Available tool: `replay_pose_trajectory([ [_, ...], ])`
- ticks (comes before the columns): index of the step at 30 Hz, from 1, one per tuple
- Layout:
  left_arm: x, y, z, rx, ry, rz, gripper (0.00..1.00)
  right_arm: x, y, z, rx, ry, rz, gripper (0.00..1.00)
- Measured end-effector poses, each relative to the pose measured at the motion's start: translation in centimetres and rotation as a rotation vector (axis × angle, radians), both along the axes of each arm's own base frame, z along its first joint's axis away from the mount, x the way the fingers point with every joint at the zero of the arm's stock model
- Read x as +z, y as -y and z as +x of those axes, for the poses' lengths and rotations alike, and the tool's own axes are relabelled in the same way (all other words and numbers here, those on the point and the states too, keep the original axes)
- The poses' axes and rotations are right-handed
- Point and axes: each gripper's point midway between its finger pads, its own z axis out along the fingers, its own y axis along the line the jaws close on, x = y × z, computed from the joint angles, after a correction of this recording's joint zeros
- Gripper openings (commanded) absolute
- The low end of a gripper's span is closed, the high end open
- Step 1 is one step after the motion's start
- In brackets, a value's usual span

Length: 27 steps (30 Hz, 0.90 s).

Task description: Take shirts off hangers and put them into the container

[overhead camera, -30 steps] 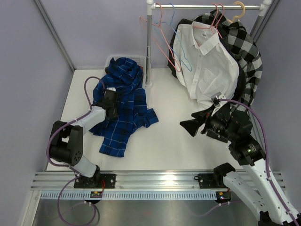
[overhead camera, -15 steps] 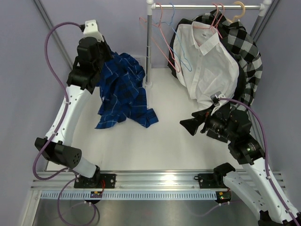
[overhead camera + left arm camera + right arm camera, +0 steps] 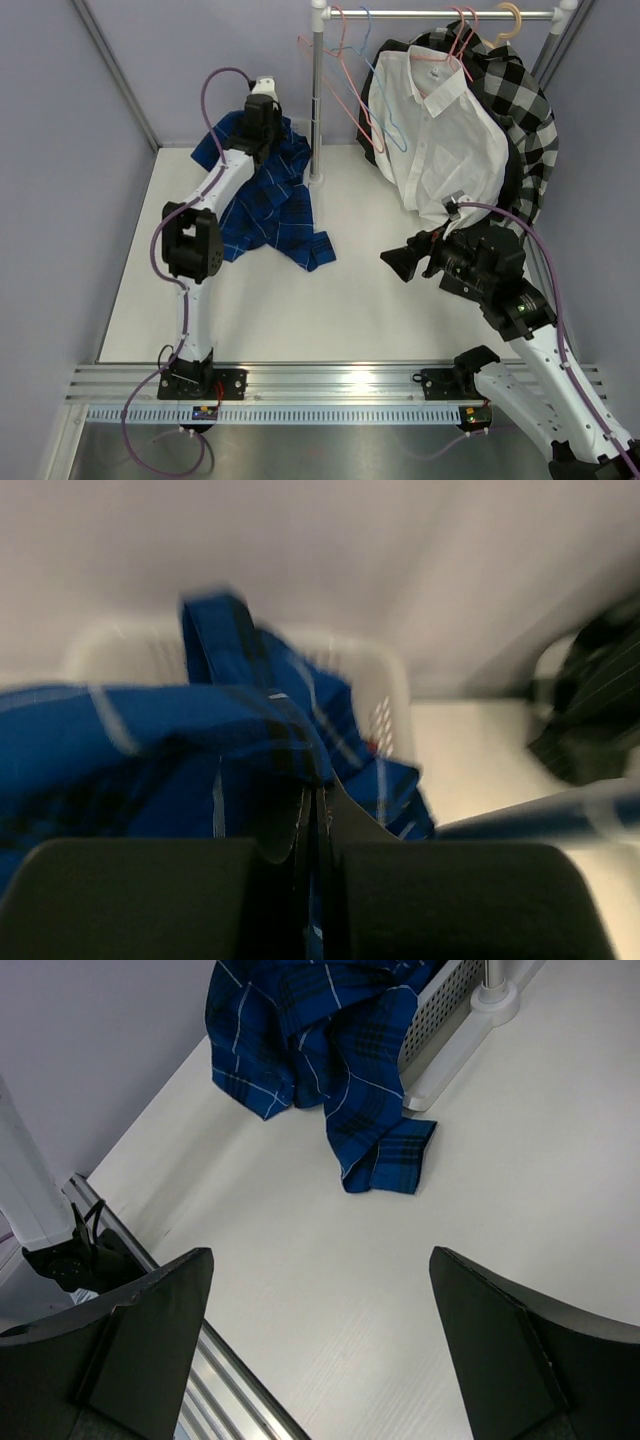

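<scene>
**Blue shirt over the basket — tail on the counter**

The blue shirt point(image 3: 262, 190) hangs bunched from the left pincer point(image 3: 262, 118), whose jaws are clamped tight on a fold of it. It is held above the container point(image 3: 392, 695) at the back, beside the rack post point(image 3: 317, 100). Much of the cloth trails onto the counter point(image 3: 300, 310) in front — let go here, it would likely drape over the rim or slide out. The right pincer point(image 3: 402, 265) stands wide open and empty, near the white shirt point(image 3: 440, 140).
</scene>
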Motion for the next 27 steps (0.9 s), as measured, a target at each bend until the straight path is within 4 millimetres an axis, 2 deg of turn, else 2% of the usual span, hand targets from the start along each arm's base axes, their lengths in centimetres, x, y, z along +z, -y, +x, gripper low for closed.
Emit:
replay_pose_trajectory([
  [1,-2.8,0.2,0.4,-0.001,-0.05,0.005,0.0,-0.1,0.0,0.1,-0.001,-0.004,-0.002,0.99],
  [3,-6.9,0.7,0.9,-0.006,-0.12,0.003,0.0,-0.4,-0.1,0.3,-0.002,-0.013,-0.006,0.99],
  [5,-10.1,1.0,1.0,-0.006,-0.176,-0.008,0.0,-0.6,-0.1,0.4,-0.003,-0.021,-0.01,0.99],
  [7,-12.1,1.4,0.9,-0.008,-0.219,-0.033,0.0,-0.7,-0.1,0.4,-0.002,-0.026,-0.012,0.99],
  [13,-14.9,2.0,0.8,-0.005,-0.29,-0.126,0.0,-1.0,-0.2,0.5,-0.003,-0.037,-0.016,0.99],
  [19,-15.3,1.9,0.6,-0.011,-0.321,-0.192,0.0,-1.0,-0.2,0.5,-0.003,-0.037,-0.016,0.99],
  [22,-15.4,1.9,0.4,-0.02,-0.327,-0.192,0.13,-0.9,-0.2,0.5,-0.002,-0.035,-0.016,0.99],
  [23,-15.4,1.9,0.4,-0.023,-0.328,-0.188,0.28,-0.9,-0.1,0.5,-0.002,-0.033,-0.015,0.99],
  [25,-15.1,1.8,0.0,-0.03,-0.333,-0.176,0.48,-0.7,-0.1,0.4,-0.002,-0.028,-0.013,0.99],
  [27,-13.8,1.5,-1.0,-0.035,-0.335,-0.16,0.67,-0.6,-0.1,0.3,-0.002,-0.022,-0.01,0.99],
])
